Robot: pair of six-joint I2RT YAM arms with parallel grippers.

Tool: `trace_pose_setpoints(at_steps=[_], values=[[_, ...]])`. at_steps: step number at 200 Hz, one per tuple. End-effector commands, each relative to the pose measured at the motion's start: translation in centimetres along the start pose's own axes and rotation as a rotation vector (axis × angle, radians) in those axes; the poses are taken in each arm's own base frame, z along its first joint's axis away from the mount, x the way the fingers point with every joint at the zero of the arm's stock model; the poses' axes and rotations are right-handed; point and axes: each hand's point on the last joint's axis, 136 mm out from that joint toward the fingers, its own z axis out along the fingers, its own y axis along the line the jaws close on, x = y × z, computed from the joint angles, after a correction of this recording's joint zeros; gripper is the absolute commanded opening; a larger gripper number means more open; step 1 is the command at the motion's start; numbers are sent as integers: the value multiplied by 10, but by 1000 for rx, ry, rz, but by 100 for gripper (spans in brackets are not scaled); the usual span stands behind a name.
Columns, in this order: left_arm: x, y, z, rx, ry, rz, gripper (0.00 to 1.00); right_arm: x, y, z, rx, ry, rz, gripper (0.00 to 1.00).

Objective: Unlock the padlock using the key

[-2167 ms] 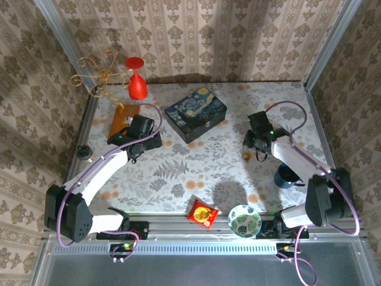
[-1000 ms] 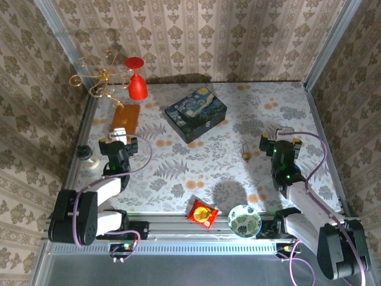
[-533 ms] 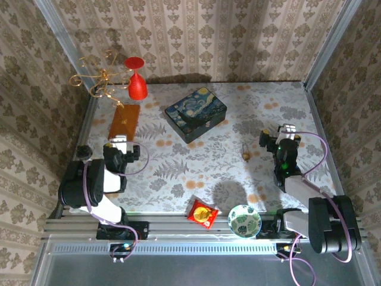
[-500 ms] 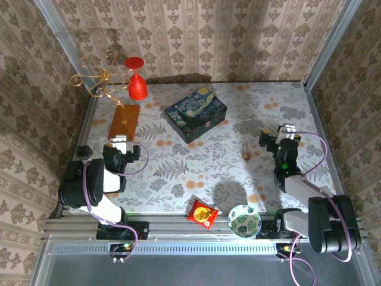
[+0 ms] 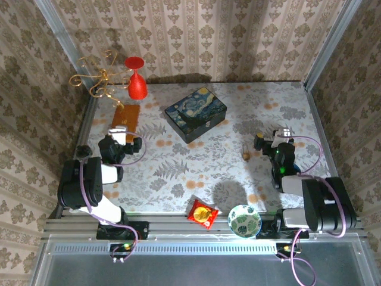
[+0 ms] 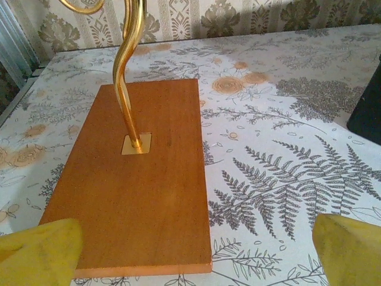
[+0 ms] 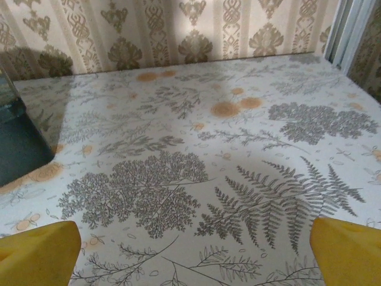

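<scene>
The padlock (image 5: 246, 154) is a tiny brass piece lying on the floral tablecloth, right of the middle. It is too small here for me to tell the key apart from it. My right gripper (image 5: 277, 133) sits a short way to the padlock's right, open and empty. In the right wrist view its yellow fingertips (image 7: 37, 252) stand wide apart over bare cloth, the gripper (image 7: 191, 262) holding nothing. My left gripper (image 5: 119, 131) is at the table's left side, open. In the left wrist view, this gripper (image 6: 193, 262) hangs over the near end of a wooden base (image 6: 143, 190).
A dark blue painted box (image 5: 195, 113) stands at the back middle. The wooden base (image 5: 125, 119) carries a gold wire stand (image 5: 98, 74), beside a red goblet (image 5: 137, 83). A snack packet (image 5: 202, 213) and a patterned bowl (image 5: 244, 220) lie at the near edge.
Both arms have drawn back from the middle of the table and folded toward their bases. In the last half second each gripper shifted only slightly. The padlock has stayed where it was.
</scene>
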Motion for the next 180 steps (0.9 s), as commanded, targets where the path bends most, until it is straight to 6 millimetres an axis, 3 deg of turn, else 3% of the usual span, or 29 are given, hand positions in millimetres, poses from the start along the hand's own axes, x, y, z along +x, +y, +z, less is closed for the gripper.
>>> trace_pose_setpoints(at_steps=[1, 88, 135, 180], values=[[-6, -5, 0, 23, -13, -4, 100, -6, 6, 5, -37, -63, -6, 100], [-7, -6, 0, 28, -13, 3, 100, 6, -8, 29, 67, 50, 16, 100], [-6, -8, 1, 31, -9, 8, 100, 10, 23, 39, -103, 115, -49, 100], [-7, -8, 1, 32, -10, 10, 100, 9, 33, 36, -192, 106, -56, 100]])
